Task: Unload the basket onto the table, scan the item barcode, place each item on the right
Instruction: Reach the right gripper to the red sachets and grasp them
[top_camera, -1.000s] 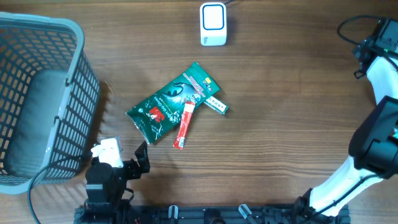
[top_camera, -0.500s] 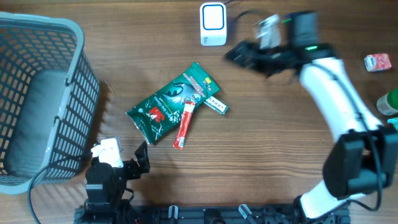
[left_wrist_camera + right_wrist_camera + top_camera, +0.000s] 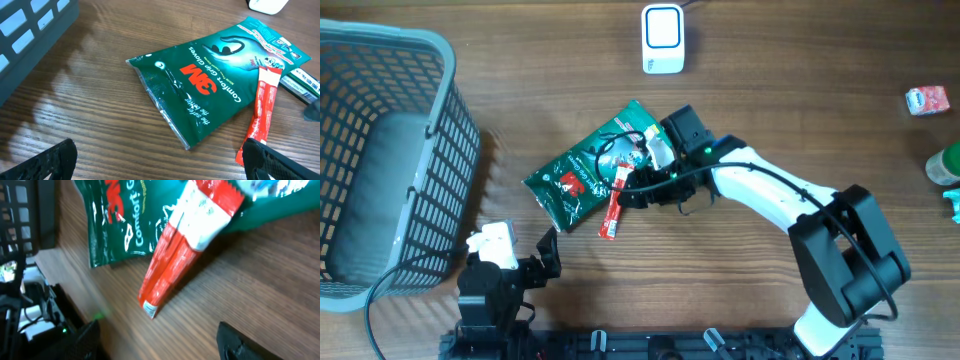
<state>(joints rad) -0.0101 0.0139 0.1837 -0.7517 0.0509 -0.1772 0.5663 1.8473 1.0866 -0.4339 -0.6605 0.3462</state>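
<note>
Bare worktop (image 3: 720, 290) below red stick pack (image 3: 616, 205); basket (image 3: 445, 150) well left. Long axis diagonal, top on green pouch (image 3: 580, 172). Left hand (image 3: 162, 162) gaping, empty; right hand (image 3: 160, 337) parted, gripping nothing.

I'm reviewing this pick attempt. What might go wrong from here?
The red stick packet lies partly on the green glove pouch, so the right gripper might pinch both. It lies flat, so it may get pushed rather than lifted. Its barcode is visible, but presenting it to the scanner may fail.
</note>
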